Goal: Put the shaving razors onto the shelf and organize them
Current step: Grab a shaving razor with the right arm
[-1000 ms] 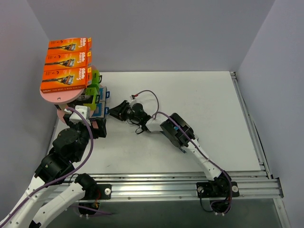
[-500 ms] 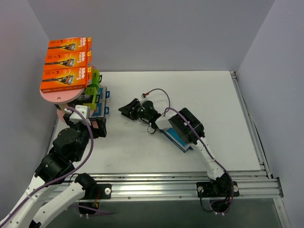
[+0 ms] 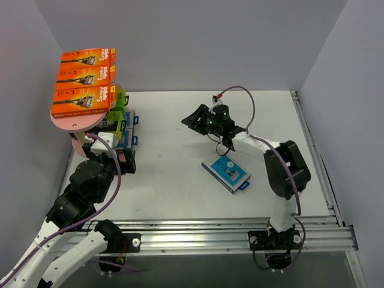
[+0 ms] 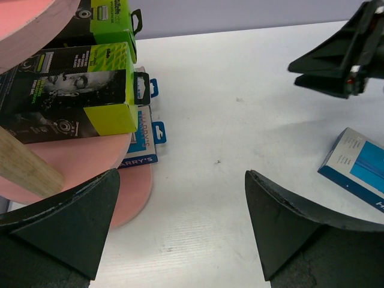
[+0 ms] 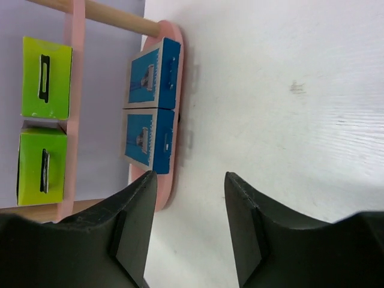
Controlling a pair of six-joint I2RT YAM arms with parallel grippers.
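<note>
From above, the right gripper sits in the upper middle of the frame. It has swung back from the foot of the tall pink shelf of stacked oval boards at upper left, where it was a second ago. Its arm no longer covers the flat blue-and-grey razor pack, which lies on the white table right of centre, well apart from the shelf. Three orange razor packs fill the top board. In the left wrist view, the left gripper hangs wide open and empty just beside the shelf, with two black-and-lime packs on a middle board at upper left. In the right wrist view, the right fingers stand apart with nothing between them, facing two blue packs on the lowest board. The retreat likely ends one placement, and the loose pack looks like the last to fetch.
</note>
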